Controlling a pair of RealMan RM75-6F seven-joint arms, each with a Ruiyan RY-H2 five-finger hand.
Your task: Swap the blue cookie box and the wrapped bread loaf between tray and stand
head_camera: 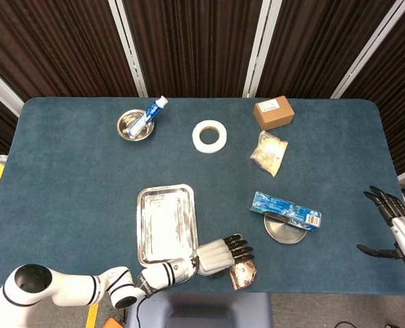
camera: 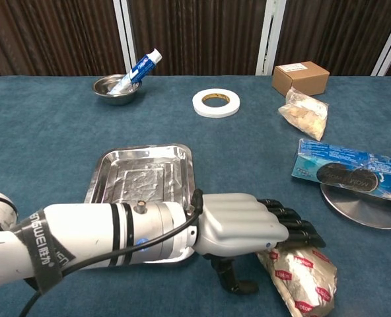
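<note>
Head view: left hand [head_camera: 224,254] lies over the foil-wrapped bread loaf [head_camera: 243,275] on the table, just right of the bare rectangular steel tray [head_camera: 165,222]; blue cookie box [head_camera: 285,210] rests on the round metal stand [head_camera: 285,230]; right hand [head_camera: 396,229] spread, holding nothing
Chest view: left fingers [camera: 293,224] drape over the loaf, thumb below; whether they grip it I cannot tell
Advice: close firmly around the loaf's middle before lifting

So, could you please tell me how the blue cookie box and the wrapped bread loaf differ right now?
The blue cookie box rests on the round metal stand, while the wrapped bread loaf lies on the table right of the tray. The box is long, flat and blue; the loaf is a rounded, crinkly bundle with red print. The left hand is over the loaf; nothing touches the box. Neither is in the tray.
</note>
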